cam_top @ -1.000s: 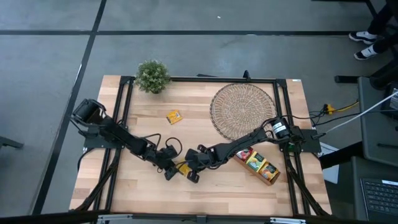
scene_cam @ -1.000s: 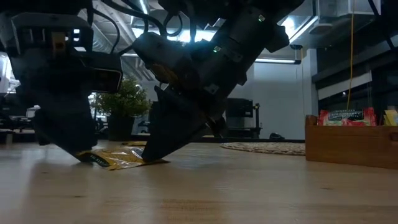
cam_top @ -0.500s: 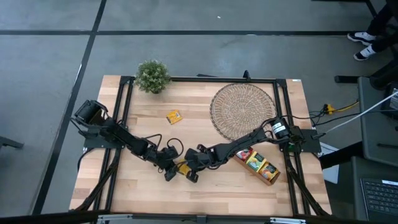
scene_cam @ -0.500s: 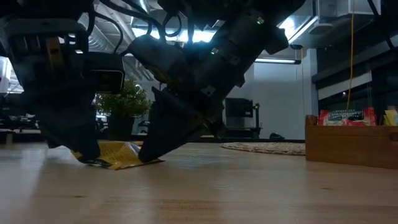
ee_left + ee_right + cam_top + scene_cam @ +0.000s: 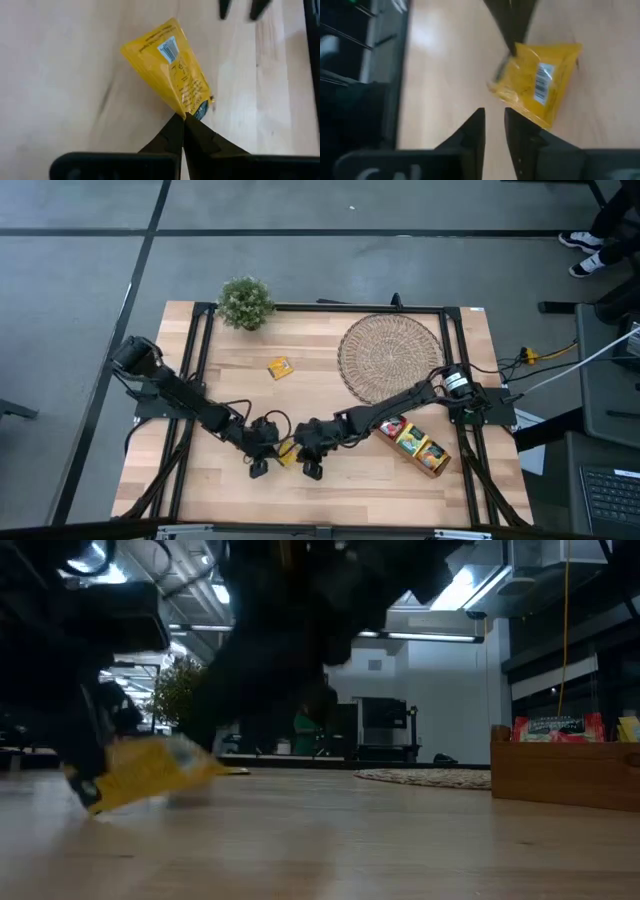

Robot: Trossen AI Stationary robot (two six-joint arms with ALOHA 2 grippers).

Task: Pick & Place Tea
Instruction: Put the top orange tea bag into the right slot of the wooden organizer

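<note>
A yellow tea sachet [image 5: 167, 70] sits between my two grippers near the table's front middle [image 5: 287, 452]. My left gripper [image 5: 184, 117] is shut on it. My right gripper [image 5: 494, 125] stands just to the sachet's right, open by a narrow gap with nothing between its fingers. A second yellow sachet [image 5: 279, 367] lies flat on the wood farther back. Red and green sachets stand in the wooden tray [image 5: 413, 442] at the right. My left gripper pinches the sachet at one corner of its edge [image 5: 194, 109] between its two fingertips. The fingers come slanting from the table's left. The sachet sticks out beyond the fingertips toward my right gripper and, in the low view, is tilted with its free end [image 5: 200, 762] raised off the table.
A round woven mat [image 5: 392, 360] lies at the back right and a small potted plant [image 5: 245, 302] at the back left corner. Bare wood lies in front of the grippers and at the table's left.
My left gripper has shut on the yellow sachet and drawn it a little toward the table's left and near edge; the sachet, flat on the wood before, now tilts with its free end up. My right gripper has opened and let go of it.
</note>
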